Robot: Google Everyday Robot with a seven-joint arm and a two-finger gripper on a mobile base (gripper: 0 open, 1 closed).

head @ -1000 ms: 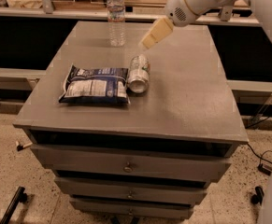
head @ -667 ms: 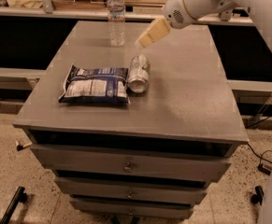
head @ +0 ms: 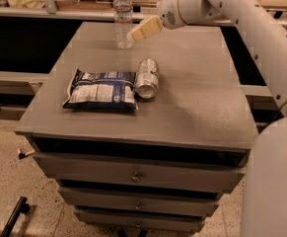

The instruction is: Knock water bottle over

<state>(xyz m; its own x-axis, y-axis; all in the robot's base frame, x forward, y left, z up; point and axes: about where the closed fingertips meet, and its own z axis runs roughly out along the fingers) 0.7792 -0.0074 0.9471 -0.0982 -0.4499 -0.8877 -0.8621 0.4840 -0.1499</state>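
Note:
The water bottle [head: 123,15], clear plastic with a white cap and a label band, stands upright at the far edge of the grey cabinet top [head: 197,98]. My gripper [head: 135,34] with cream-coloured fingers reaches in from the upper right and sits right beside the bottle's lower right side, overlapping its lower body in the view. I cannot tell whether it touches the bottle.
A silver-green can [head: 147,78] lies on its side in the middle of the top. A dark blue and white snack bag [head: 101,89] lies flat to its left. Drawers [head: 135,177] are below. Shelves run behind the cabinet.
My gripper has moved left toward the water bottle and now overlaps its lower right side. The bottle still stands upright.

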